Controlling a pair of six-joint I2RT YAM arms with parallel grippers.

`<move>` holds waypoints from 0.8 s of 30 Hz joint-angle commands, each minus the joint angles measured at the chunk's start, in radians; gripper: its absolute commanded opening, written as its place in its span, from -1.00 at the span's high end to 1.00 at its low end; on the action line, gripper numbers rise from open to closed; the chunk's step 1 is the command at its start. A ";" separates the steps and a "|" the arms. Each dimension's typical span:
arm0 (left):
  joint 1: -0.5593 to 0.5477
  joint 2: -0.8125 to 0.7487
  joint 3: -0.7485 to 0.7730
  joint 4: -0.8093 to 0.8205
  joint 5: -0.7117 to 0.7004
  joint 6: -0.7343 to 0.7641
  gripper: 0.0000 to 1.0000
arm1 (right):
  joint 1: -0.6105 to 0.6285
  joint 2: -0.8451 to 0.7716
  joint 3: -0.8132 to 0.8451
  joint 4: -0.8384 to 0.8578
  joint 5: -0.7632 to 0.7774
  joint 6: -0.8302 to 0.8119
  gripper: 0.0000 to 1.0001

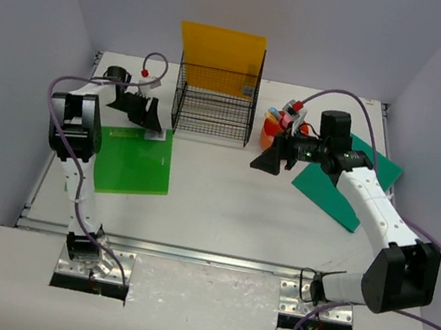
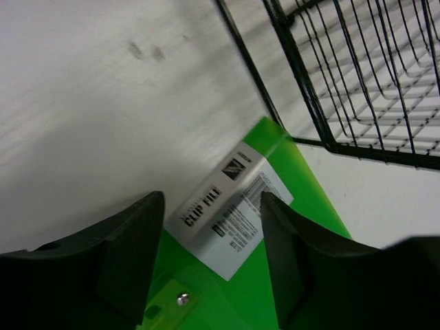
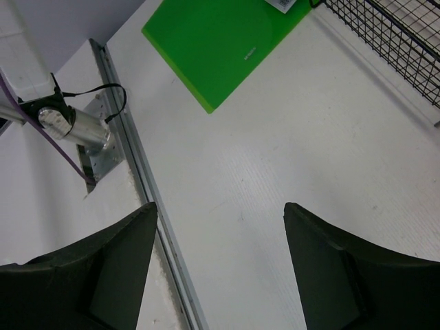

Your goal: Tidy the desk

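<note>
Left wrist shows our left gripper (image 2: 212, 206), jaws apart, over the label corner of the green file (image 2: 309, 192) flat on the white desk (image 2: 103, 103), so we should dip low and pinch gently, while our right gripper (image 3: 220, 220) hangs, jaws apart and empty.

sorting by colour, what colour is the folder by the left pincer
Bright green folder, clearest from top view.

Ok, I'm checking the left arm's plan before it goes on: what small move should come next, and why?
Probably lower the left pincer and close it on the labelled corner of the green clip file. Its jaws stand open either side of that corner, and the file lies flat on the desk beside the black wire rack, likely its destination.
</note>
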 commanded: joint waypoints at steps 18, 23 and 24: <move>0.206 -0.789 -0.539 0.048 0.151 -0.058 -0.24 | 0.261 0.228 0.221 0.063 0.091 0.032 -0.43; 0.295 -0.703 -0.386 -0.117 -0.035 0.082 -0.28 | 0.328 0.282 0.250 0.058 0.091 0.022 -0.48; 0.322 -0.633 -0.330 -0.161 -0.034 0.110 -0.28 | 0.333 0.288 0.255 0.057 0.086 0.020 -0.49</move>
